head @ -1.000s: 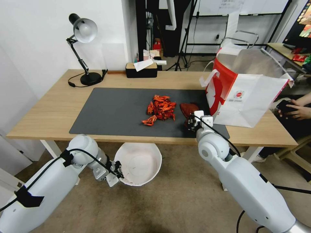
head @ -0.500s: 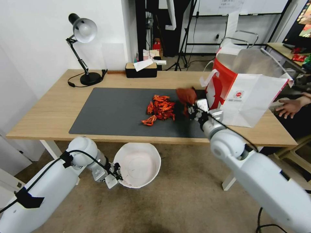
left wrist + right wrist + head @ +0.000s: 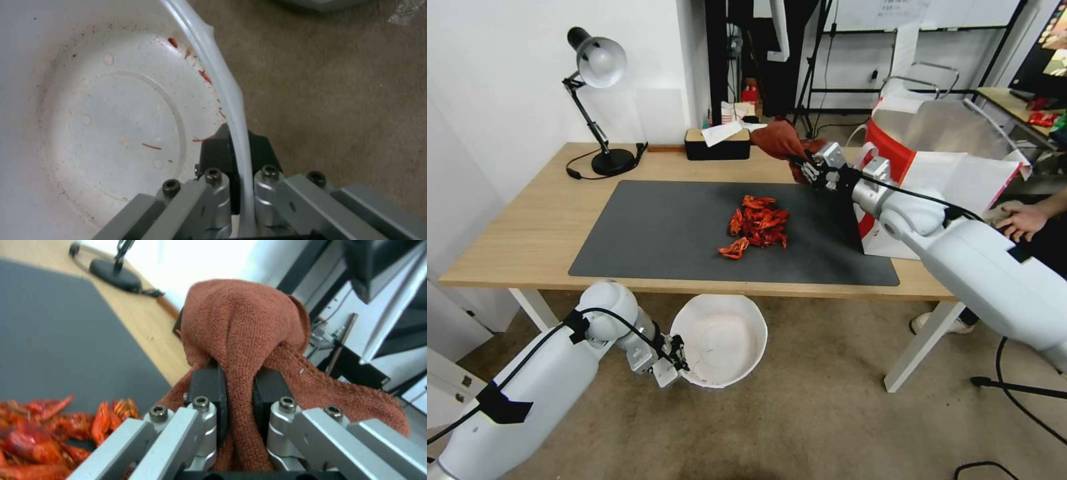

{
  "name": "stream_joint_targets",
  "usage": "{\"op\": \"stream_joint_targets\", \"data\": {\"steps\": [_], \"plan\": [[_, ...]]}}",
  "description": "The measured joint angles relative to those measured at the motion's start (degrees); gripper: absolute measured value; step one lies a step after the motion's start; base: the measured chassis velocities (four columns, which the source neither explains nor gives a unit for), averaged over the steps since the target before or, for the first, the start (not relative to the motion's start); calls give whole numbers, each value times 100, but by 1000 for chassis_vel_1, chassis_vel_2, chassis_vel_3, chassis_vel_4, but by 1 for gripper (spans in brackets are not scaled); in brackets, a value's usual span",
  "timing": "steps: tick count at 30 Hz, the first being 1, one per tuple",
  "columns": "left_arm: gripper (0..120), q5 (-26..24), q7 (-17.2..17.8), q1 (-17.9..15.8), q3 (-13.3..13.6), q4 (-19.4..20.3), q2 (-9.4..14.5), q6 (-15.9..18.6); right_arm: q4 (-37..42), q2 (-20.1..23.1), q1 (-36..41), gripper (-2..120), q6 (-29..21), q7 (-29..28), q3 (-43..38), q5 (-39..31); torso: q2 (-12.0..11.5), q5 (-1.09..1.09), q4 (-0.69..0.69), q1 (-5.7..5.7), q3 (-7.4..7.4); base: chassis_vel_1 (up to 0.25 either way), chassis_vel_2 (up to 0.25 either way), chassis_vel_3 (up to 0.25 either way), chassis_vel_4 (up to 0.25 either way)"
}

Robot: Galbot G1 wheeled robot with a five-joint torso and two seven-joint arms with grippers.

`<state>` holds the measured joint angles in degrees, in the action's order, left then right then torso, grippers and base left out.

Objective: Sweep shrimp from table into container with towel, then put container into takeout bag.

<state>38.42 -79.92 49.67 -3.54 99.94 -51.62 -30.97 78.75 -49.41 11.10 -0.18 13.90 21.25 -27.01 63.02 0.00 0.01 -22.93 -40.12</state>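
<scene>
while the pile of red-orange shrimp [image 3: 758,226] lies unswept on the light-wood tabletop's dark gray mat, right gripper [image 3: 808,169] fingers clamp the rust-red towel [image 3: 778,139] beyond it, and left gripper [image 3: 675,355] fingers pinch the round white container's [image 3: 720,340] rim below the near edge.

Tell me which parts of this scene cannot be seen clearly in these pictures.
- Takeout bag: in the head view the right arm hides its middle and lower right corner, and its inside is hidden by its own walls.
- Towel: in the right wrist view, the right gripper covers its pinched part.
- Container: in the left wrist view, cut off by the frame edge; the left gripper hides part of its rim.
</scene>
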Motion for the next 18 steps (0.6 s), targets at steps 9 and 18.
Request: {"op": "stream_joint_targets", "data": {"steps": [9,18], "plan": [[0,88,41,2,-39,2,18,-57,-422,-331,119,8,66,16,88,783,0,0,0,1,0,0,0,0,0],[0,139,76,13,-57,3,26,-88,-389,-323,350,8,-303,-490,-5,1283,0,-1,-1,2,1,0,0,0,0]]}}
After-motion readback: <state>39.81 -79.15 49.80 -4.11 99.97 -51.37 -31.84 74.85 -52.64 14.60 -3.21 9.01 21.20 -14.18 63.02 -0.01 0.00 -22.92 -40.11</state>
